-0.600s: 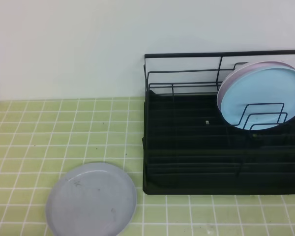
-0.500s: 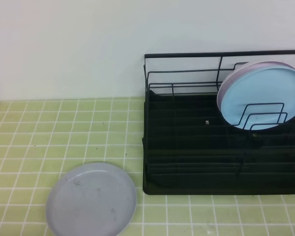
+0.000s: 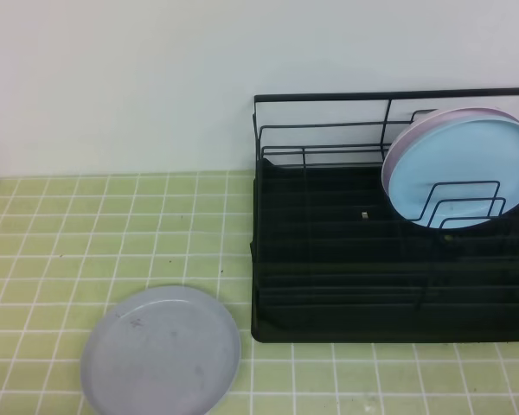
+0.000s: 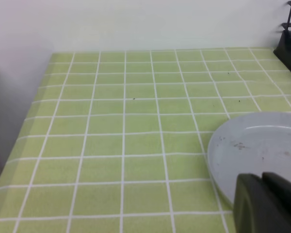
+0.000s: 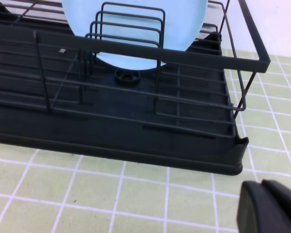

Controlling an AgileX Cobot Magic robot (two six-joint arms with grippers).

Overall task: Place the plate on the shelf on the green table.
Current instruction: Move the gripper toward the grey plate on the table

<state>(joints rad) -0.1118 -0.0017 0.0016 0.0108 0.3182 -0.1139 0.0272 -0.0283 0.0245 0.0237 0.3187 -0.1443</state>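
Observation:
The pale grey plate (image 3: 160,350) lies flat on the green tiled table (image 3: 86,225), at the front left and just left of the black wire shelf (image 3: 389,285). The plate also shows in the left wrist view (image 4: 262,150). My left gripper (image 4: 262,178) hangs at the plate's near edge, its two dark fingers pressed together and empty. My right gripper (image 5: 262,184) hovers over the tiles in front of the shelf's front right corner (image 5: 233,155), fingers together and empty. Neither gripper shows in the high view.
A light blue plate (image 3: 463,173) stands upright in the shelf's looped dividers at the right, with a pink plate (image 3: 406,138) right behind it. The shelf's left half holds nothing. A white wall runs along the back of the table.

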